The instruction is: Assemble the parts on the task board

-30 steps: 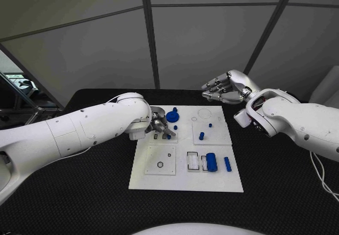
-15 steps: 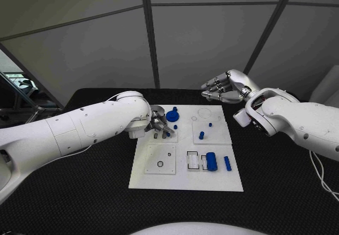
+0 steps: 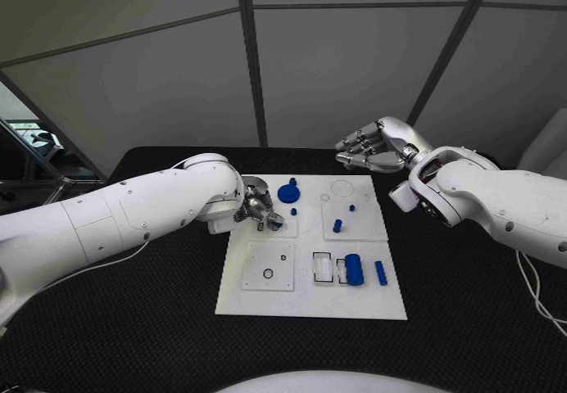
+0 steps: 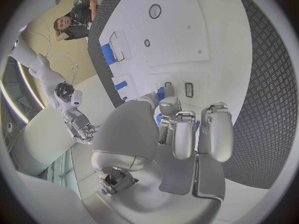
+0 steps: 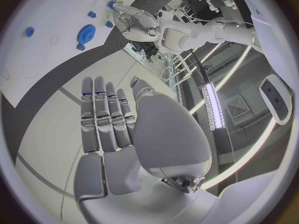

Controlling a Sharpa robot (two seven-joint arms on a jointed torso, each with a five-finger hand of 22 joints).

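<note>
The task board (image 3: 310, 304) lies flat in the middle of the black table (image 3: 142, 327), a white plate cut with recesses. At its far end a blue gear (image 3: 288, 194) sits beside a small blue peg (image 3: 293, 211); two more short blue pieces (image 3: 337, 226) stand in the right-hand panel; nearer the robot a blue cylinder (image 3: 353, 269) and a slim blue bar (image 3: 380, 273) lie by a row of rectangular slots.

The left hand (image 3: 259, 210) is down over the board's far left panel, fingers bunched together with their tips at a small blue part (image 4: 161, 92), just beside a narrow slot (image 4: 189, 89). Whether the tips actually pinch that part or merely touch it cannot be told from either view.

The right hand (image 3: 371, 146) hovers beyond the board's far edge, well apart from every part, its fingers straight, side by side and holding nothing.

The step in hand appears to be seating a small piece into the far left panel. The next move likely calls for careful alignment of the piece with its recess and a gentle downward press, while the right hand waits clear.
</note>
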